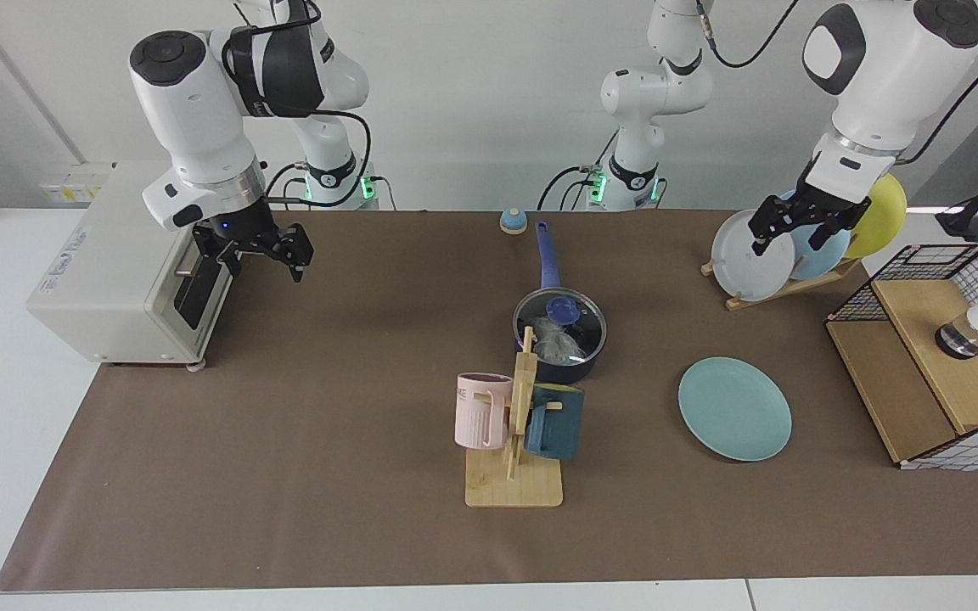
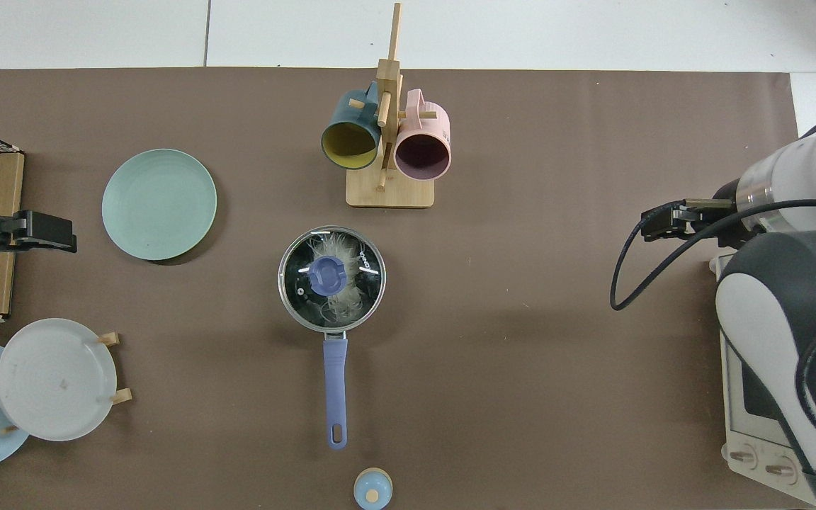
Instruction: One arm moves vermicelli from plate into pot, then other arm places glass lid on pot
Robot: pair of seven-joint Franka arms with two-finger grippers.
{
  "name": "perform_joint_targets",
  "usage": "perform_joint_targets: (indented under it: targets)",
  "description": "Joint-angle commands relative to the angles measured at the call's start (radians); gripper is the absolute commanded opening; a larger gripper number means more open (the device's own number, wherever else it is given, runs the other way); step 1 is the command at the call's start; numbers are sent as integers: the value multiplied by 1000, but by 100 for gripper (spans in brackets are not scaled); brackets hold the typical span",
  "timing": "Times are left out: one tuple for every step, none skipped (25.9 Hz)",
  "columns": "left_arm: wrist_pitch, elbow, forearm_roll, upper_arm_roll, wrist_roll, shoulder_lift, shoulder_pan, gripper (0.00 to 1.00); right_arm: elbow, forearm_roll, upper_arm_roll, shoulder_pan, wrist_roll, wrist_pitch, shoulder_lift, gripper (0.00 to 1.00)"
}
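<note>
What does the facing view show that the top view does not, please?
Only the facing view shows both arm bases, the yellow plate in the rack, and the right gripper and left gripper open, empty. Only the top view shows the mugs' insides and the oven's knobs. Both show vermicelli under the lid on the pot, and the bare plate.

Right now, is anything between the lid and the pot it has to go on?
Nothing: the lid already sits on the pot, vermicelli under the glass. The right gripper hangs by the oven, the left gripper by the plate rack.
</note>
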Motion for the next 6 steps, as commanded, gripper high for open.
perform_joint_targets:
  targets:
    - [-7,-10,-10,13,8,-15,-15,100,-11,21,5,-11,-2,14,-13,100]
    - [-7,-8,-10,14,8,-15,-15,100,-11,21,7,-12,-2,14,-13,100]
    - [-7,-8,-10,13,8,-15,-15,100,-11,21,7,-14,0,14,-13,100]
    - [-7,-10,-10,14,8,-15,-15,100,-11,21,5,-12,0,16,-13,100]
    - [-7,-8,-10,13,8,-15,-15,100,-9,21,5,-12,0,16,-13,100]
    - [-7,-10,-10,13,8,-15,-15,100,-9,21,7,-11,0,16,-13,100]
